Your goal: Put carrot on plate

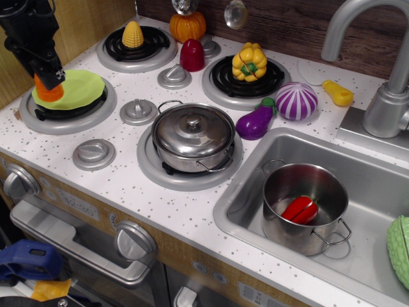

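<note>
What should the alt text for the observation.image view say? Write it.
A black robot gripper holds an orange carrot over the left edge of a lime-green plate on a toy stove burner. Nearby sit a lidded pot and a sink.

tool point(50, 75) gripping carrot point(47, 89), over plate point(80, 89)
</note>
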